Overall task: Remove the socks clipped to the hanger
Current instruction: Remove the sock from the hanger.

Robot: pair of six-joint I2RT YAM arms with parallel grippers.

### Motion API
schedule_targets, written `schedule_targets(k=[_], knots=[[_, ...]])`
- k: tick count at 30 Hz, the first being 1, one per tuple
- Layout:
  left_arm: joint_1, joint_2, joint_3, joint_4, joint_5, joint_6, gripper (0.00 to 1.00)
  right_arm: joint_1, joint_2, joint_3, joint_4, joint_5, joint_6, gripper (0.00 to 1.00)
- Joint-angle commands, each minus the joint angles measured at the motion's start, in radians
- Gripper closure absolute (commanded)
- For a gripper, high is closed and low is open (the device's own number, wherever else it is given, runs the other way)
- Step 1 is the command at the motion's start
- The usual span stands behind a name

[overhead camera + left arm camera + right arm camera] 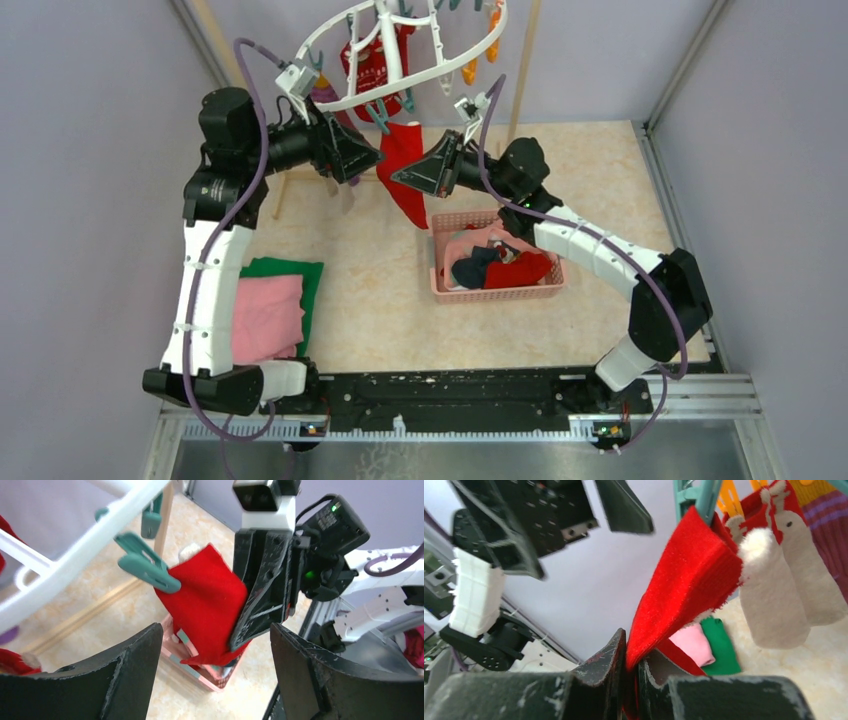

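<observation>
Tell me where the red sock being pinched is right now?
In the overhead view the red sock hangs at centre from a teal clip on the white hanger, pinched by the right arm's fingers, near the pink basket.

Lilac-grey walls (pixel 80 150) enclose a beige marbled tabletop (pixel 380 310); a wooden pole (pixel 522 80) stands just beyond the right gripper (pixel 395 178); a metal corner post (pixel 690 60) rises farther right; lighting even.

1. Legible text, labels, brands, numbers or signs: none found in any of the three views.
2. White markings on the hanging patterned sock (pixel 372 68): too small to read.
</observation>
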Motion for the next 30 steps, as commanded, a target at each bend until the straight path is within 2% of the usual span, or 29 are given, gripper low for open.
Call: schedule_targets(k=[1,11,13,18,20,21,22,23,28,29,30], knots=[[0.004,-0.015,-0.084,0.036,0.072,-0.034,0.18,0.013,0.006,0.028,0.180,-0.059,0.088,0.88],[0.004,-0.040,-0.172,0.120,0.153,-0.105,0.26,0.024,0.026,0.042,0.213,-0.127,0.097,0.82],[0.004,-0.044,-0.194,0.172,0.207,-0.156,0.37,0.024,0.031,0.045,0.219,-0.125,0.105,0.80],[0.004,-0.037,-0.226,0.243,0.278,-0.210,0.75,0.024,0.035,0.067,0.184,-0.118,0.088,0.75],[0.004,-0.032,-0.225,0.244,0.284,-0.214,0.88,0.024,0.023,0.076,0.123,-0.104,0.049,0.65],[0.004,-0.033,-0.225,0.246,0.282,-0.216,0.94,0.024,0.008,0.076,0.079,-0.082,0.007,0.51],[0.004,-0.033,-0.224,0.246,0.279,-0.217,0.97,0.024,-0.013,0.076,0.005,-0.046,-0.046,0.18],[0.004,-0.034,-0.222,0.248,0.276,-0.218,0.99,0.025,-0.035,0.082,-0.078,-0.002,-0.107,0.02],[0.004,-0.029,-0.197,0.220,0.244,-0.191,1.00,0.072,-0.176,0.126,-0.559,0.422,-0.441,0.01],[0.004,-0.028,-0.190,0.205,0.228,-0.177,1.00,0.087,-0.207,0.113,-0.582,0.510,-0.493,0.01],[0.004,-0.027,-0.185,0.192,0.219,-0.165,1.00,0.090,-0.258,0.075,-0.558,0.530,-0.509,0.01]])
